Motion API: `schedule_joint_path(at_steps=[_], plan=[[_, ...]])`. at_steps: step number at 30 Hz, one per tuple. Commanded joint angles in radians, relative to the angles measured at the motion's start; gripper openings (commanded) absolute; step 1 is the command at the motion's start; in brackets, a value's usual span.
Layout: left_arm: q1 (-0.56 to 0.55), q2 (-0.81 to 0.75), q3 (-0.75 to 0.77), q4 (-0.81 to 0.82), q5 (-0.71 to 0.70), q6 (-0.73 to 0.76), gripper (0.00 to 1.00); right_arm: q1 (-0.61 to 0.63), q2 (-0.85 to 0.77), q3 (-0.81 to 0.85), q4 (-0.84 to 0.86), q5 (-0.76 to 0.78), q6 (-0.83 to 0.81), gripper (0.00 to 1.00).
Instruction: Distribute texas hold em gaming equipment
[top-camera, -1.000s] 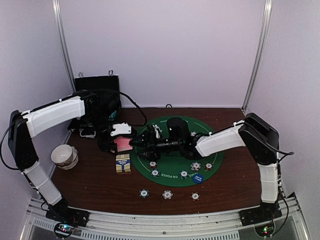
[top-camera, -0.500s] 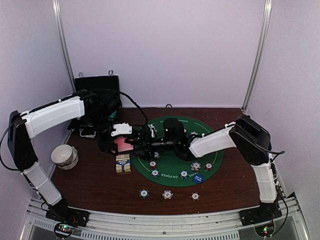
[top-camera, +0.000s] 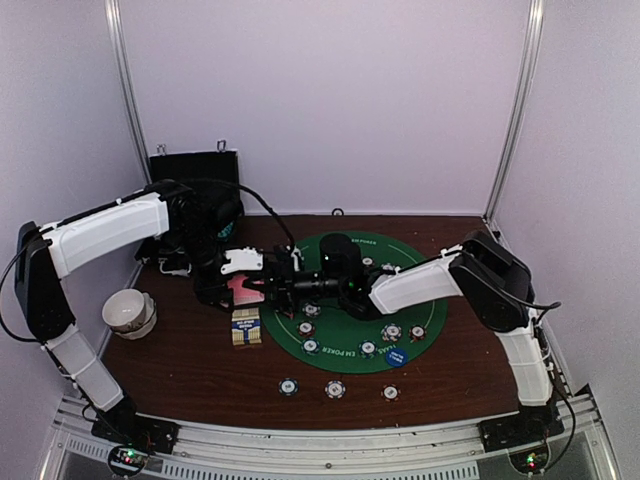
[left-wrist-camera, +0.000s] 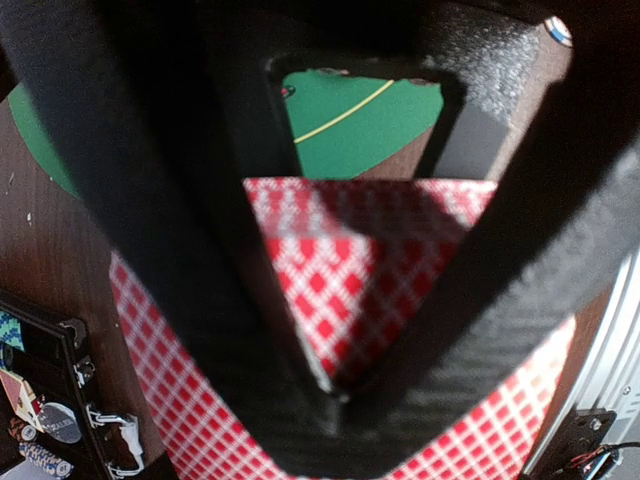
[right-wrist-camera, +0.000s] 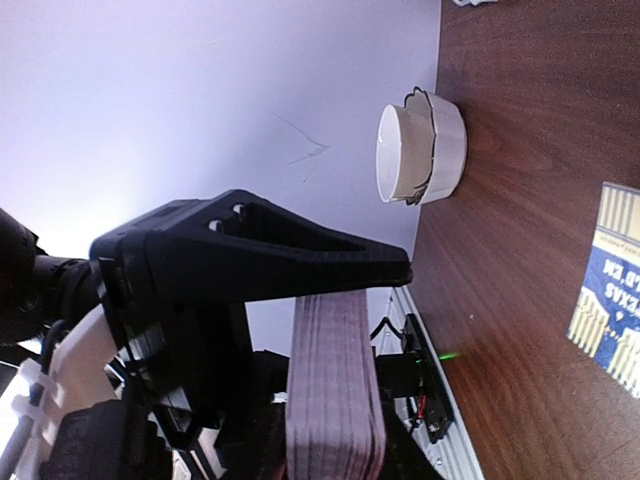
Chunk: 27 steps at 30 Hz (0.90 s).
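Note:
A deck of pink-red-backed playing cards (top-camera: 241, 291) hangs over the wood left of the green mat (top-camera: 345, 330), and my left gripper (top-camera: 246, 287) is shut on it. The left wrist view shows the checked backs (left-wrist-camera: 350, 270) held between the jaws. My right gripper (top-camera: 268, 286) reaches in from the right with narrow jaws at the deck's right edge. In the right wrist view the deck (right-wrist-camera: 335, 390) shows edge-on under one black finger (right-wrist-camera: 330, 265); the other finger is hidden. Striped chips (top-camera: 368, 348) and a blue disc (top-camera: 397, 356) lie on the mat.
Three chips (top-camera: 335, 389) lie on the wood near the front edge. A blue-and-gold card box (top-camera: 246, 327) sits just below the deck. A white bowl (top-camera: 128, 310) stands at the left, and a black case (top-camera: 195, 170) leans at the back left.
My right gripper has moved slightly left at the deck, and its jaws have gone from wide to narrow. The left arm and the deck have stayed put.

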Motion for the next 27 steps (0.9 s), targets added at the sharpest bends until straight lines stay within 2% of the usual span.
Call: schedule_joint_path(at_steps=[1,2,3,5,6,8,16,27], plan=[[-0.007,-0.006,0.033,0.035,-0.012,-0.016,0.11,0.007,0.024,0.020,0.060,-0.017,0.036,0.20],[-0.007,-0.005,0.033,0.041,-0.017,-0.023,0.20,0.007,0.025,0.017,0.067,-0.018,0.041,0.16],[-0.007,-0.006,0.033,0.050,-0.022,-0.032,0.38,0.007,0.023,0.012,0.070,-0.019,0.044,0.13],[-0.007,-0.023,0.024,0.075,-0.020,-0.034,0.83,0.006,0.018,0.000,0.072,-0.020,0.044,0.06],[-0.007,-0.033,0.019,0.083,-0.012,-0.033,0.94,0.006,0.015,-0.008,0.073,-0.019,0.045,0.03],[-0.007,-0.050,0.012,0.100,0.007,-0.036,0.98,0.003,0.010,-0.025,0.076,-0.018,0.045,0.01],[-0.005,-0.135,-0.050,0.153,0.154,-0.034,0.98,0.001,0.004,-0.051,0.158,-0.021,0.092,0.00],[-0.005,-0.127,-0.099,0.206,0.162,-0.023,0.97,0.004,-0.044,-0.061,0.198,-0.016,0.111,0.00]])
